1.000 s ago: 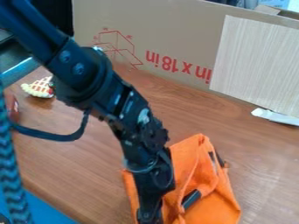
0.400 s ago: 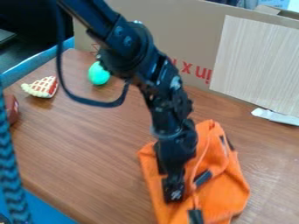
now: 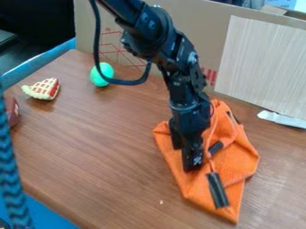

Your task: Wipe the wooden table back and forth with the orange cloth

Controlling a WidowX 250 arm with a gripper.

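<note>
My black tool (image 3: 190,162) is down at the orange fabric bag (image 3: 236,154); I can't tell how far open it is or whether it grips. The bag lies creased, black-trimmed, its orange cord showing, on the brown wooden counter (image 3: 95,152).

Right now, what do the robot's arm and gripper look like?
The arm is black and jointed, with round bolt heads up high, a whitish patch further down and a dark looping cable. The gripper is black too, with a small white marking near its tip.
</note>
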